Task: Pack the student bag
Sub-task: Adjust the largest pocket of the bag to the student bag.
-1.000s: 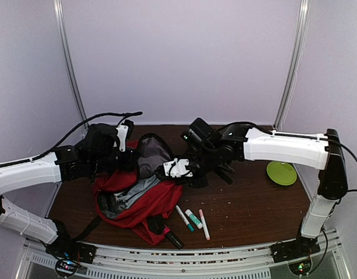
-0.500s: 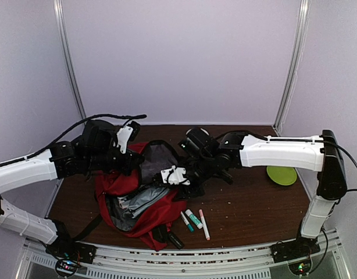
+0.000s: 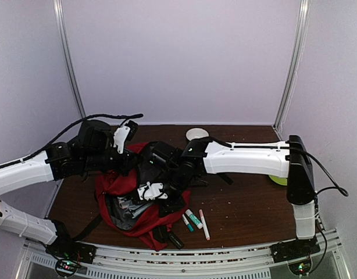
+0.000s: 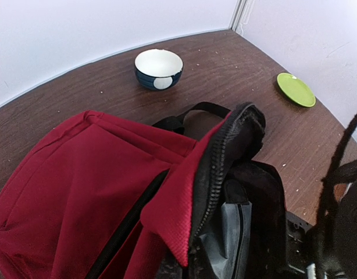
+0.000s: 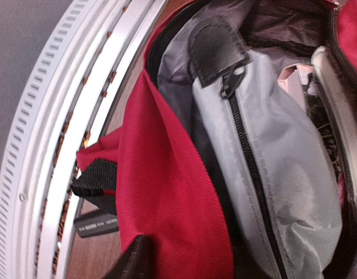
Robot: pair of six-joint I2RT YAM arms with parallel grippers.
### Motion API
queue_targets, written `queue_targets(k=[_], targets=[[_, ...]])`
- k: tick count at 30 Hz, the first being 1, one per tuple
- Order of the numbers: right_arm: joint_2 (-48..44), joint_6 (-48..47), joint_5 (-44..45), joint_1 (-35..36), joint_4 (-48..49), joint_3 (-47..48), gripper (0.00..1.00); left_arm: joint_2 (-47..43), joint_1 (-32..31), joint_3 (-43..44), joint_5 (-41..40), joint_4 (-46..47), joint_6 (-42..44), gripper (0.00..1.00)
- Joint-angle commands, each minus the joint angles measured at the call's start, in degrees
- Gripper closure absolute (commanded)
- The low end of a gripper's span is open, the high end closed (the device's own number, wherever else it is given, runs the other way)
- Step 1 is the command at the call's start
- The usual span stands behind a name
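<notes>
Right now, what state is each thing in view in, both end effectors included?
student bag, unzipped, mouth gaping.
grey pouch, inside the bag, zip looks closed.
bowl, upright, empty.
green plate, flat, empty.
markers, lying on the table outside the bag.
left end effector, at the bag's rim, grip unclear.
right end effector, in the bag's mouth, grip unclear.

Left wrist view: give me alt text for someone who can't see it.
A red backpack fills the foreground, its zipper mouth open onto dark lining and a grey pouch. Behind it, on a dark wooden table, stand a dark bowl with a white inside and a green plate.
</notes>
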Motion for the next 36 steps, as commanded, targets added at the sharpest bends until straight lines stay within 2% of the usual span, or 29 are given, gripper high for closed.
queue_targets(k=[1,3,8,14,20,24,26,29,33,36], targets=[[1.20,2.06,2.58,0.29,-4.27,2.86,0.75,-1.33,0.35,-0.35,0.63,1.84,1.02,1.00],[-0.03,2.74,0.95,0.23,-3.14,3.14,0.87,-1.24,0.35,-0.11,0.47,1.38,1.46,1.00],[-4.18,6.90,-2.18,0.55,6.27,3.54,0.99,-1.68,0.42,1.60,-3.36,-1.43,3.59,1.00],[-1.72,12.64,-2.22,0.21,16.63,11.91,1.00,-2.53,3.37,8.18,-12.43,-7.29,8.98,1.00],[5.21,18.48,-6.41,-0.01,15.52,28.03,1.00,-6.16,5.18,11.46,-16.22,-9.72,14.09,1.00],[4.94,17.56,-10.48,0.12,12.92,25.40,1.00,-8.92,5.12,10.04,-10.13,-12.83,14.13,1.00],[3.10,14.93,-12.91,0.33,11.43,19.62,0.95,-10.82,5.18,7.45,-4.38,-13.78,12.85,1.00],[0.19,9.21,-13.44,1.07,8.69,9.89,0.88,-14.21,5.13,1.97,-0.30,-14.36,9.15,1.00],[-1.03,4.09,-14.00,2.17,0.87,5.15,0.84,-17.31,5.05,-3.84,9.46,-15.02,5.55,1.00],[-3.12,3.60,-15.74,2.30,-1.54,2.54,0.81,-16.50,4.96,-5.56,15.24,-16.30,3.64,1.00]])
